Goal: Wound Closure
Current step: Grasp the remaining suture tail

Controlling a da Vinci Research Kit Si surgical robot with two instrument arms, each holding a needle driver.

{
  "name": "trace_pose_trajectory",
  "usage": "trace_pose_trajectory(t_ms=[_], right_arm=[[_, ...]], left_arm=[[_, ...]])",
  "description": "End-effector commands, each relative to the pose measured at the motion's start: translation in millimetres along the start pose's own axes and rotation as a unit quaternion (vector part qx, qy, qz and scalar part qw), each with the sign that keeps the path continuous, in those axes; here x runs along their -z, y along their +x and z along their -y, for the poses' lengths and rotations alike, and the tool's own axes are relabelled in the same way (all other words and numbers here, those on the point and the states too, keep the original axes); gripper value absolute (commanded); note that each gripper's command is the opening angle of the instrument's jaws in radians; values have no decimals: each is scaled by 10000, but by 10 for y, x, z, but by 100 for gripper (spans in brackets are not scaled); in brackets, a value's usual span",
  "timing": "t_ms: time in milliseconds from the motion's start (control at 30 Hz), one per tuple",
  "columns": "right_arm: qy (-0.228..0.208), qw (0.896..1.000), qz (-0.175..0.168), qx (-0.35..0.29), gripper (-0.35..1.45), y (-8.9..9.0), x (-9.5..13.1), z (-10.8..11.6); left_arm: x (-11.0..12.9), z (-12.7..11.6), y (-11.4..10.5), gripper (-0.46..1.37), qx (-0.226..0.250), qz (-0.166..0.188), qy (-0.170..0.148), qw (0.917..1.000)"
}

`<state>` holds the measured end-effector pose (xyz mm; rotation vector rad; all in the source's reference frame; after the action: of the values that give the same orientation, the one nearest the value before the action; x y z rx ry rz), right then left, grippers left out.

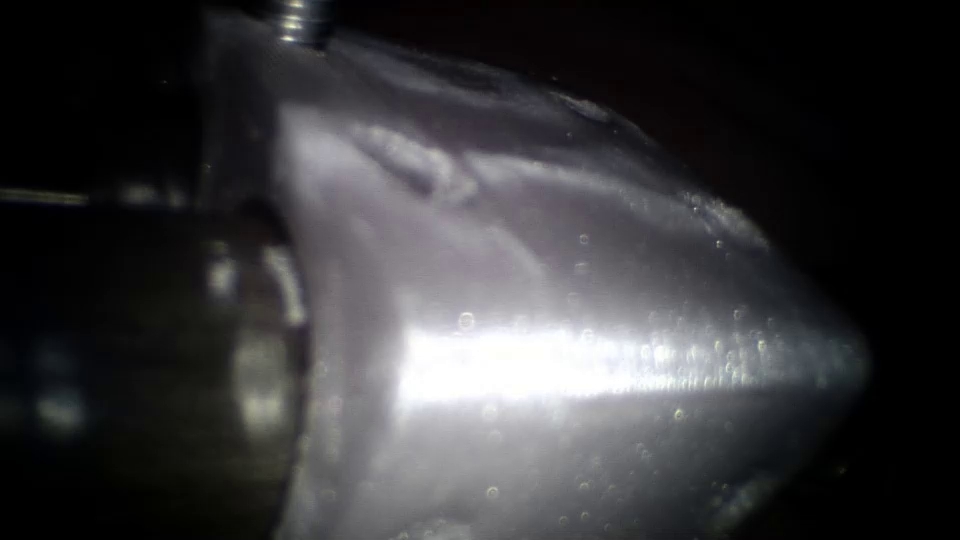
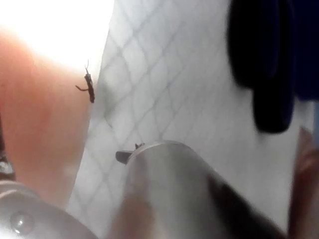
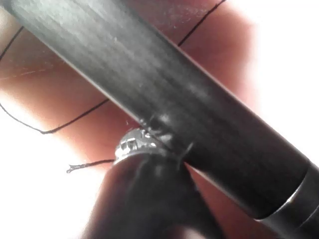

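Observation:
A shiny metal tool body (image 1: 560,350) sits very close to the endoscope and hides the wound; I cannot tell which arm it belongs to. In the left wrist view, the left tool's metal wrist (image 2: 164,189) lies over a white gridded pad (image 2: 174,74), beside pink tissue (image 2: 40,134) that carries a small dark knot with short thread ends (image 2: 89,87). In the right wrist view, a thick dark shaft (image 3: 164,99) crosses in front of the right tool's metal wrist (image 3: 134,144). Black thread (image 3: 75,118) lies slack on the tissue (image 3: 60,84), with a frayed end (image 3: 82,165). What either tool holds is hidden.
A dark rounded object (image 2: 264,64) hangs over the white pad in the left wrist view. More thread (image 3: 199,27) runs across the tissue beyond the dark shaft.

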<state>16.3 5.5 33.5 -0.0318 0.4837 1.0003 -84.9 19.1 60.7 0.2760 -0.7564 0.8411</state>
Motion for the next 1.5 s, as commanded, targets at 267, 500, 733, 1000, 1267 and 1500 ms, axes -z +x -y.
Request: trace_pose_trajectory(t_ms=[267, 500, 733, 1000, 1267, 1500], right_arm=[[-2, 10000, 1, 1, 70, 0, 0, 0], [-2, 10000, 1, 1, 70, 0, 0, 0], [-2, 10000, 1, 1, 70, 0, 0, 0], [-2, 10000, 1, 1, 70, 0, 0, 0], [-2, 10000, 1, 1, 70, 0, 0, 0], [-2, 10000, 1, 1, 70, 0, 0, 0]], left_arm=[[30, 2, 29, -35, 26, 0, -263, 9997], [51, 17, 76, -35, 183, -132, -339, 9992], [66, 42, 130, -35, 386, -291, -379, 9981], [84, 66, 166, -35, 611, -214, -591, 9962], [115, 78, 187, -35, 803, -203, -909, 9924], [151, 86, 208, -35, 1024, -283, -1181, 9873]])
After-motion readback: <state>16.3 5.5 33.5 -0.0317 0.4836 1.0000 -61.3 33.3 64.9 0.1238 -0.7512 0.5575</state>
